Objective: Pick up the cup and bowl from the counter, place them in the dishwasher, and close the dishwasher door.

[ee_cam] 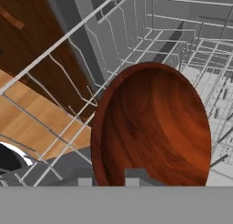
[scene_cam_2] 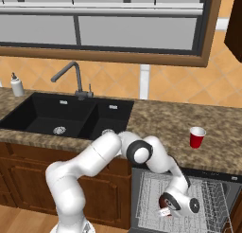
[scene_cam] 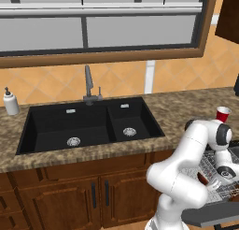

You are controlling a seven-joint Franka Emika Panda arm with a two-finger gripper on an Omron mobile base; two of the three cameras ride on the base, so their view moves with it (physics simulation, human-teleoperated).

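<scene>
Home kitchen: black double sink (scene_cam: 91, 124) with grey metal faucet (scene_cam: 88, 86) in brown speckled granite counter (scene_cam_2: 160, 119), wooden cabinets (scene_cam: 74, 191), tiled wall (scene_cam_2: 179, 85), window (scene_cam: 100, 25).

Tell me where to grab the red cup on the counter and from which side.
Take the cup by its rim, coming down from above with one finger inside and one outside. It stands upright and mouth-up on the counter, apart from anything else, and it widens toward the top, so a side grasp on its wall might slip. Probably the rim is the surest hold.
</scene>
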